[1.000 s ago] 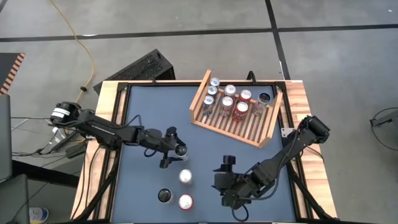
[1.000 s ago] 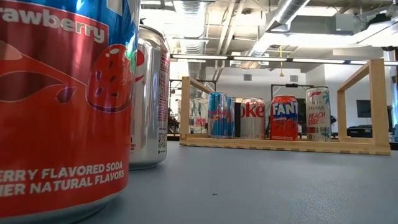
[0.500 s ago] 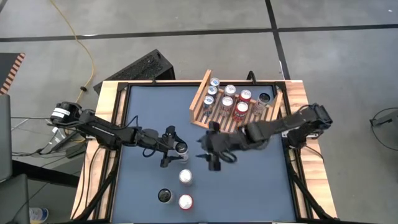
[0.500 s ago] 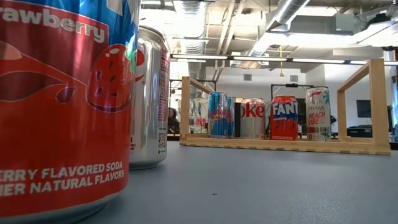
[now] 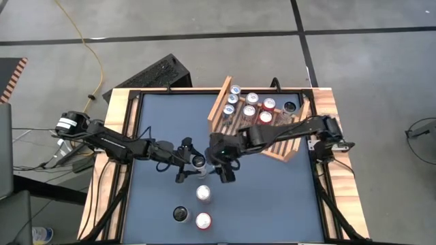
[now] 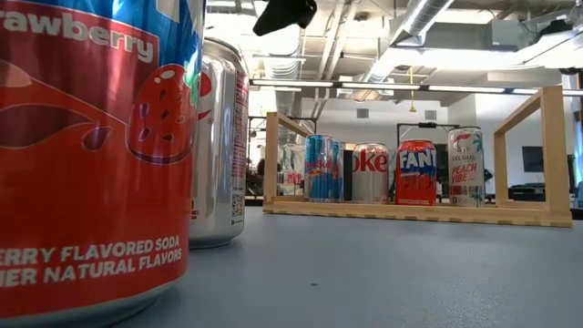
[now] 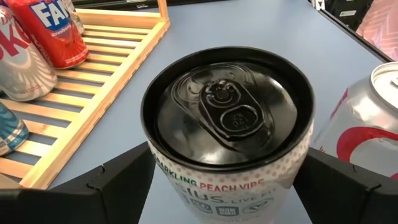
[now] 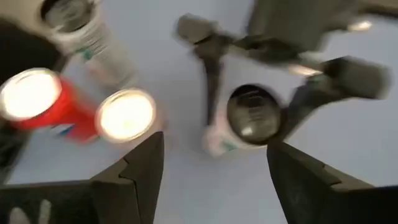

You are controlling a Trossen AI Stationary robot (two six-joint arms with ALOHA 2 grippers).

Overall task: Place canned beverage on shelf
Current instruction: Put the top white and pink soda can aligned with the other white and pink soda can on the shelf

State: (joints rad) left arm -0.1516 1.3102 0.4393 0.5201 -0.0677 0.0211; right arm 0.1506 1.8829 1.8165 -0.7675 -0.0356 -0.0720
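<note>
Since a second ago, right gripper (image 5: 219, 165), jaws apart, has been swung beside black-topped white can (image 7: 227, 134), clamped by left gripper (image 5: 193, 163), near slatted wooden shelf (image 5: 259, 141).

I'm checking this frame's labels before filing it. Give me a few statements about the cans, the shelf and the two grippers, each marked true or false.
1. The left gripper has its fingers on either side of a black-topped can. True.
2. The shelf holds no cans. False: several cans stand on it, among them a Fanta can.
3. The right gripper is clamped on a can. False: its fingers are apart with nothing between them, near the left gripper's can.
4. Three cans stand on the table near its front edge, away from the shelf, one of them a strawberry soda can. True.
5. The shelf lies on the floor beside the table. False: it rests on the table.
</note>
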